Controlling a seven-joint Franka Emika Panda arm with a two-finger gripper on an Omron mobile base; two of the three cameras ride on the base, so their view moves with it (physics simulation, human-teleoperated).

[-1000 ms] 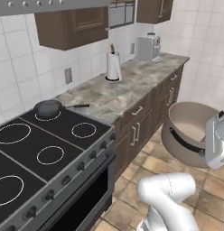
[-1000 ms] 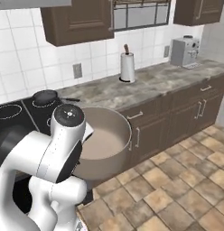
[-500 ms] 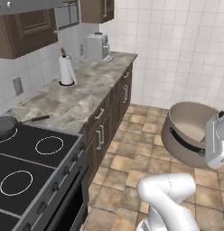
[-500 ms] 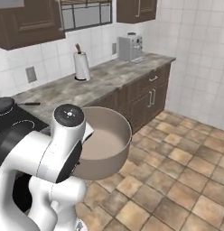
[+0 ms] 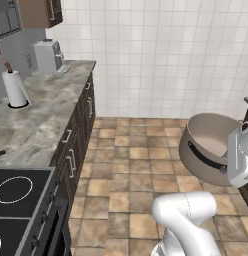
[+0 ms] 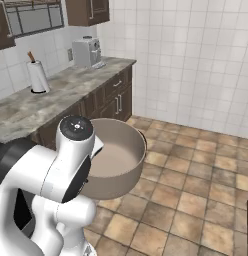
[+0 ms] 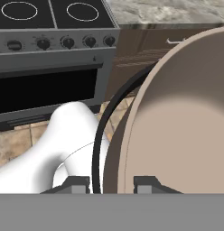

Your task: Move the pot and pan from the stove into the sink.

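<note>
No readable text, labels, brands or numbers anywhere I can see. The stove (image 7: 55, 27) ahead of my gripper has only plain white burner rings and knobs with no readable marks on its front panel. The white appliance (image 6: 87, 51) on the counter (image 6: 61, 90) well off from my hand is too small and blurred to show any lettering.

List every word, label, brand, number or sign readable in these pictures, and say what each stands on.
No readable text anywhere.
Grey stove front with dark knobs: any marks beside the knobs are too small to read.
White coffee machine on the marble counter: no legible brand.
White paper towel roll: blank.
Large beige round pot: unmarked.
</note>
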